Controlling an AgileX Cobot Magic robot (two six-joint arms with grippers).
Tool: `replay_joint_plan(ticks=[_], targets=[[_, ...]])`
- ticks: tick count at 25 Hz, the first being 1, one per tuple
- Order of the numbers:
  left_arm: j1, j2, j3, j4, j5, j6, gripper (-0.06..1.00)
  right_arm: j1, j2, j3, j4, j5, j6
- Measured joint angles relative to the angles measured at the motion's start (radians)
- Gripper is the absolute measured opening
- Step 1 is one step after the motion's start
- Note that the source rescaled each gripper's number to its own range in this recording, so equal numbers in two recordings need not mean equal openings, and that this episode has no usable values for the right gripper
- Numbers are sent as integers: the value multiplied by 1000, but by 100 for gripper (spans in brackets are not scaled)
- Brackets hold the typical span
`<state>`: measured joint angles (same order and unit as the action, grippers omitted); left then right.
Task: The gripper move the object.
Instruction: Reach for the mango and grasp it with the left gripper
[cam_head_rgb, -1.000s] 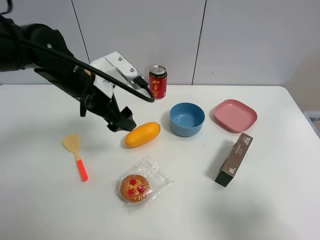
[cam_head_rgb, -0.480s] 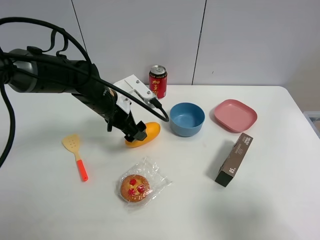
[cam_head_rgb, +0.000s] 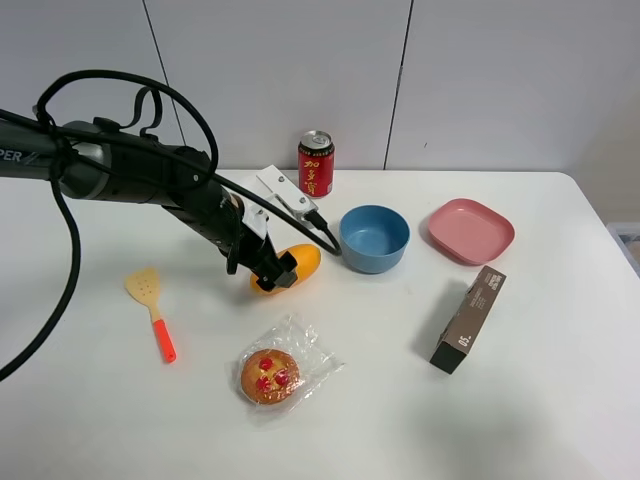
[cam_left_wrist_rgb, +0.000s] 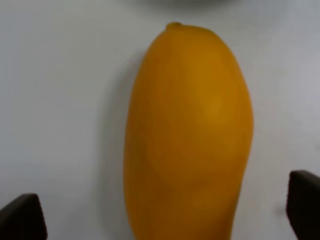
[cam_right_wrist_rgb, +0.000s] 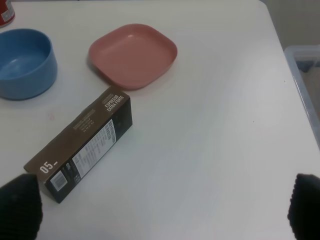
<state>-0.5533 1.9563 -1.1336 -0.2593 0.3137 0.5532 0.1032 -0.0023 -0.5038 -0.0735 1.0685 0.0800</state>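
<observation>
Within the last second the left hand (cam_head_rgb: 275, 274) has swung in from the left and dropped over the mango (cam_head_rgb: 300, 260), now hiding its left end. The wrist view shows the fingertips (cam_left_wrist_rgb: 22, 217) spread wide, one on each side of the fruit and not yet touching it. The mango has not shifted: it lies on the white surface (cam_head_rgb: 500, 400), just left of the blue bowl (cam_head_rgb: 374, 238). The approach is not finished, and further lowering comes next, before closing. The right hand (cam_right_wrist_rgb: 162, 207), also spread, holds nothing.
</observation>
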Motion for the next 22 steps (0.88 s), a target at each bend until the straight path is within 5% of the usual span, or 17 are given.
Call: replay_joint_plan(ticks=[18,20,22], targets=[[-47,126,-33,7,-135,26,97,0,0,0,0,0,0],[-47,126,-33,17,-137,30,86,0,0,0,0,0,0],[-47,126,-33,21,-136,30,50,0,0,0,0,0,0]])
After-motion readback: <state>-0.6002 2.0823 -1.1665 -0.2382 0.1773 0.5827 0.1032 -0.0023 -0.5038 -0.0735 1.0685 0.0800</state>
